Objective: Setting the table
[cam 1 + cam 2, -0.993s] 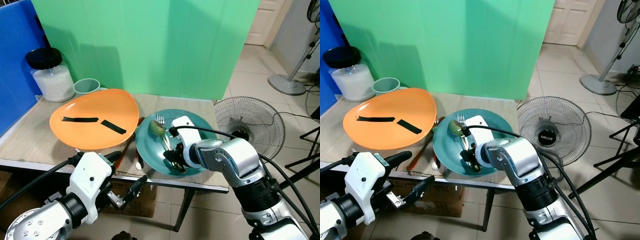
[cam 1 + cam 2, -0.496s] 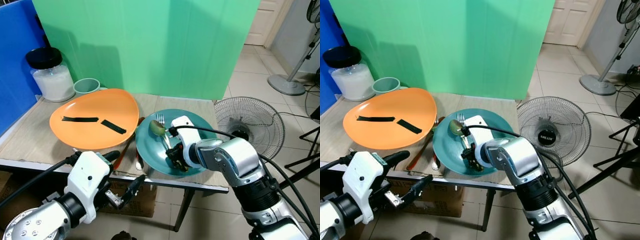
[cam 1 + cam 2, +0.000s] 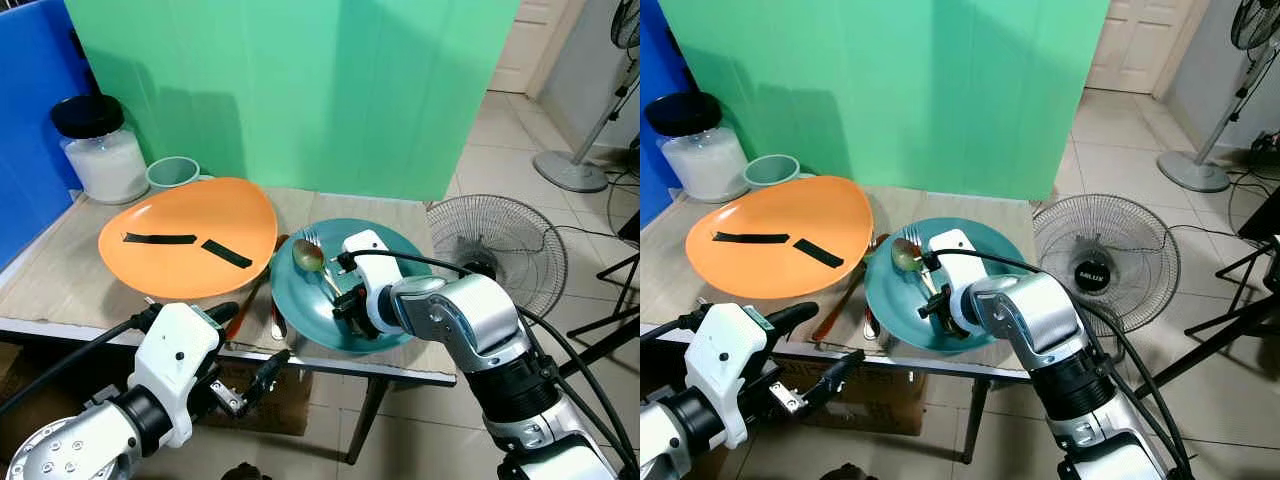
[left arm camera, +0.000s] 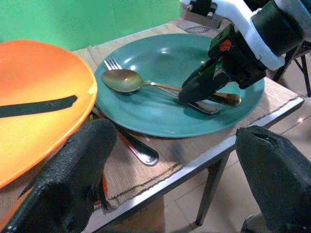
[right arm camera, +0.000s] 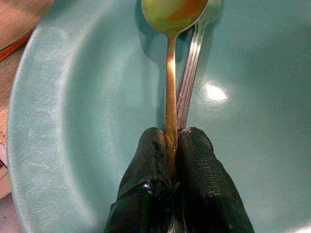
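Observation:
A teal plate [image 3: 400, 243] lies on the mat near the table's front edge. Over it my right gripper [image 3: 345, 306] is shut on the handle of a gold spoon [image 3: 307, 256], and its fingers [image 5: 192, 160] pinch the thin stem. The spoon's bowl [image 4: 121, 80] points toward the orange plate [image 3: 190, 235]. A silver fork [image 5: 194, 53] lies on the teal plate just beside and under the spoon. My left gripper [image 4: 170, 189] hangs open in front of the table edge, holding nothing.
Two black strips lie on the orange plate. More cutlery [image 3: 262, 295] lies between the plates. A black-lidded jar [image 3: 100, 150] and a green cup [image 3: 174, 172] stand at the back left. A floor fan [image 3: 497, 255] stands right of the table.
The right gripper has stayed in place with the spoon, and the spoon's bowl has swung a little to the left. The left arm has stayed put.

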Controlling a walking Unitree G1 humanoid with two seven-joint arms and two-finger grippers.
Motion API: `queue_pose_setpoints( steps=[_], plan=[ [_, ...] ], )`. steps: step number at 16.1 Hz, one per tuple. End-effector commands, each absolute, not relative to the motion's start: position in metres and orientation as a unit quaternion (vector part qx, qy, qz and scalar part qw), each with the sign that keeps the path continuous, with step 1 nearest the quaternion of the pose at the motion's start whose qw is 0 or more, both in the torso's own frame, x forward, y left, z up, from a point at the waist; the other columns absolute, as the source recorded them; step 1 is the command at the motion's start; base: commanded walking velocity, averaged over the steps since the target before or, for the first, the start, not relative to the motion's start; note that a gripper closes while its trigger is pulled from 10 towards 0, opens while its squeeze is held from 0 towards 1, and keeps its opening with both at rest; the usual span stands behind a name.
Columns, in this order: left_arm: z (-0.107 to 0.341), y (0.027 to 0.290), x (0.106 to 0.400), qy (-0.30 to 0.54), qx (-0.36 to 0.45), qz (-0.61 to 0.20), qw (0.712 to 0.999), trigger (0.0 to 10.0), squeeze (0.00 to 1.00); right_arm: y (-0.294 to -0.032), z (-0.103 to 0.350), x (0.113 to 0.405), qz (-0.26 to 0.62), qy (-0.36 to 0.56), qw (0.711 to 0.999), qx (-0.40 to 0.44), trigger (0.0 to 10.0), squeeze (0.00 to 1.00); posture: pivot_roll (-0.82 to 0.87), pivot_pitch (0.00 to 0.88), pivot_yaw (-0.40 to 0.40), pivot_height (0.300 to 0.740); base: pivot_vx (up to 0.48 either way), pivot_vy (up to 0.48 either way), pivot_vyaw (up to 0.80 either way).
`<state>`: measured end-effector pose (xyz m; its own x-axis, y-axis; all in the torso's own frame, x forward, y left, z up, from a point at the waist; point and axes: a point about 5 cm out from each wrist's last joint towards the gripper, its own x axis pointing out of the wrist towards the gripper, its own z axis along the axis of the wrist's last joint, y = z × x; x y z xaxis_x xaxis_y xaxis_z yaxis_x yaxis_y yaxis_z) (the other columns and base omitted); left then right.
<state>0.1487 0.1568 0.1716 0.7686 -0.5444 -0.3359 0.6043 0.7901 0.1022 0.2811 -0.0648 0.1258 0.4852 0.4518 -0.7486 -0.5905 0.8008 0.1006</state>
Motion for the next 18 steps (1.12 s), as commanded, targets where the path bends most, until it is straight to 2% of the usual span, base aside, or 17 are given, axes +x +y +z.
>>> queue_pose_setpoints(
  steps=[1, 13, 16, 18],
  plan=[
    [0.176, 0.154, 0.147, 0.135, 0.111, -0.315, 0.933, 10.0, 0.00, -0.064, 0.133, 0.285, 0.306, 0.397, 0.861, -0.086, 0.0, 0.00, 0.08, 0.000, -0.031, 0.740, 0.000, 0.000, 0.00],
    [0.173, 0.150, 0.148, 0.137, 0.109, -0.328, 0.928, 10.0, 0.00, -0.076, 0.163, 0.287, 0.320, 0.348, 0.880, -0.053, 0.0, 0.00, 0.06, 0.000, -0.009, 0.740, 0.000, 0.000, 0.00],
    [0.175, 0.149, 0.152, 0.127, 0.115, -0.325, 0.930, 10.0, 0.00, -0.084, 0.173, 0.289, 0.329, 0.259, 0.908, -0.013, 0.0, 0.00, 0.06, 0.000, -0.004, 0.740, 0.000, 0.000, 0.00],
    [0.177, 0.141, 0.164, 0.089, 0.115, -0.301, 0.943, 10.0, 0.00, -0.098, 0.176, 0.281, 0.328, 0.217, 0.919, 0.036, 0.0, 0.00, 0.06, 0.000, 0.002, 0.740, 0.000, 0.000, 0.00]
  ],
)
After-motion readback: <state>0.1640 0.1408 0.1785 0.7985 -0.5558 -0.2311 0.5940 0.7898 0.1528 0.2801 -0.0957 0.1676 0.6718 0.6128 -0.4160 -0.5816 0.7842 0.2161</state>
